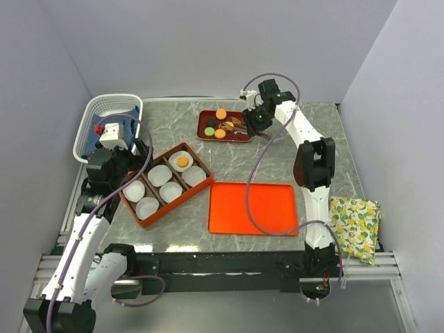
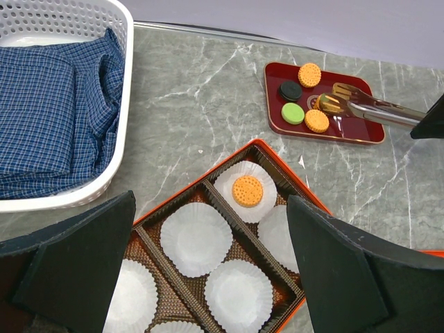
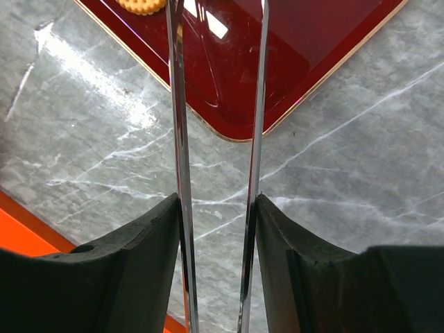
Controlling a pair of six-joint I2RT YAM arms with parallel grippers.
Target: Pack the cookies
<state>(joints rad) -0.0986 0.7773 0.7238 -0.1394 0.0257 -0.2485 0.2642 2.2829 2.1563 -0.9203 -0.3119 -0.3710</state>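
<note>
Right gripper (image 3: 216, 205) clamped on tongs (image 2: 378, 111) at far tray (image 2: 361, 130) of cookies (image 2: 293, 113); left gripper (image 2: 210, 201) spread wide (over the box (image 2: 254, 144)).

Two arms, white shells, black joints and black bases: left arm (image 1: 73, 253), right arm (image 1: 297, 123). A lilac cable (image 1: 248, 201) runs along each. The left fingers (image 2: 76, 267) are matte black wedges; the right fingers (image 3: 135, 267) are black with a rubbery look and rounded edges.
</note>
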